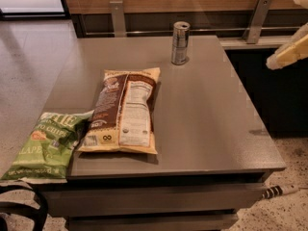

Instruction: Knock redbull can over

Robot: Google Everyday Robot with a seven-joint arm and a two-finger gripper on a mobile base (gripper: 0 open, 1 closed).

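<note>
The redbull can [180, 43] is a slim silver-grey can with darker bands and a shiny top. It stands upright near the far edge of the grey table [207, 119], right of the middle. My gripper [290, 52] shows as pale cream-coloured parts at the right edge of the camera view, well to the right of the can and off the table's side. It is raised and touches nothing.
A brown and yellow chip bag [124, 110] lies flat on the table's left half. A green chip bag [45, 146] hangs over the front left corner. A wood-panelled wall with metal brackets [117, 17] runs behind the table. A black strap [21, 203] is at the lower left.
</note>
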